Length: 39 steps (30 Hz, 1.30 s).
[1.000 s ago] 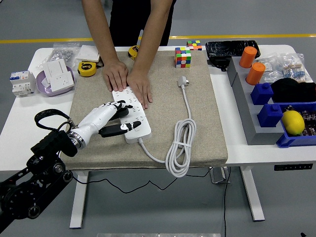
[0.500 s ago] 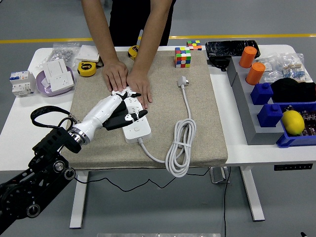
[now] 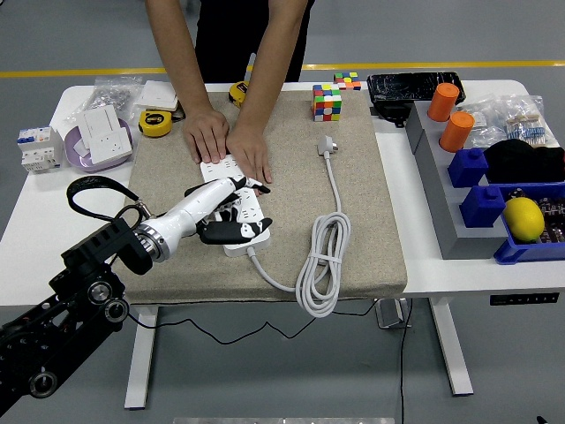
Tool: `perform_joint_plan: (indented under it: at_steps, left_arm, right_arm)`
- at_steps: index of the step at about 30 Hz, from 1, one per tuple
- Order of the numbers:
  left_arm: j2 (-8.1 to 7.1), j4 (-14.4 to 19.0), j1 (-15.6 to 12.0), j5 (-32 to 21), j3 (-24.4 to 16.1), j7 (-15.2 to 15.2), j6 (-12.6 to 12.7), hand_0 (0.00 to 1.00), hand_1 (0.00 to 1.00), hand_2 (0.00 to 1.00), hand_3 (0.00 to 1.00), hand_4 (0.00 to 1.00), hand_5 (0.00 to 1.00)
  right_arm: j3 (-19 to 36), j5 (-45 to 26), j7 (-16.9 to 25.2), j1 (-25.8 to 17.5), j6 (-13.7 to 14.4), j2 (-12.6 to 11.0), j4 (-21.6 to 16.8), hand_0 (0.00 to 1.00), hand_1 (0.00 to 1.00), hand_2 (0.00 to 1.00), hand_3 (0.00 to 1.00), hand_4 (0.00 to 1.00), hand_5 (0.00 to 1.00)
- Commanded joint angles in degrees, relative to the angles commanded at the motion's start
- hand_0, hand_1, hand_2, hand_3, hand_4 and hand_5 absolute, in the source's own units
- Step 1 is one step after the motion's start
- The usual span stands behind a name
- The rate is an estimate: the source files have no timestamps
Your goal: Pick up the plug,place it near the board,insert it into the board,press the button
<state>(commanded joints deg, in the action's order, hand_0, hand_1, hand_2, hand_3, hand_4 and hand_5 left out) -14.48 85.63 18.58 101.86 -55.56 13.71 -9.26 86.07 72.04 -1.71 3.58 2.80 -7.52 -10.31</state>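
The left robot hand (image 3: 225,208) is closing over the white power strip (image 3: 237,205). A person's hands (image 3: 228,141) press the strip's far end. The white plug (image 3: 326,144) lies unplugged on the beige mat (image 3: 362,212), right of the strip.

Your left arm (image 3: 97,265) reaches in from the lower left, its left hand (image 3: 221,210) low with fingers (image 3: 249,228) closing. The person's hands (image 3: 228,141) lie flat, side by side.

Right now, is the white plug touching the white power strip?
Apart. Head view: white plug lies on the beige mat, clear mat between it and the white power strip.
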Motion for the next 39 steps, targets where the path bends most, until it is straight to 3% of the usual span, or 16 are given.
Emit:
perform_joint_plan:
  at_steps: [6,13,39]
  left_arm:
    - [0.15,-3.7,1.65,5.27,1.52,1.19,-2.12,0.128,0.046,0.147,0.803,0.407,0.138]
    - [0.09,-5.9,1.99,6.51,1.98,2.38,-3.99,0.126,0.044,0.148,0.779,0.413,0.127]
    - [-0.17,-6.9,1.7,7.58,2.9,3.79,-6.46,0.122,0.043,0.149,0.735,0.411,0.029]
  right_arm:
    - [-0.07,-0.05,-0.07,0.11,0.01,-0.07,0.0,0.888,0.811,0.77,0.789,0.998,0.886]
    - [0.01,0.1,-0.08,0.01,0.03,-0.05,0.0,0.887,0.808,0.77,0.789,0.998,0.887]
    - [-0.04,0.25,-0.08,-0.14,0.03,-0.2,0.0,0.886,0.807,0.77,0.789,0.998,0.906]
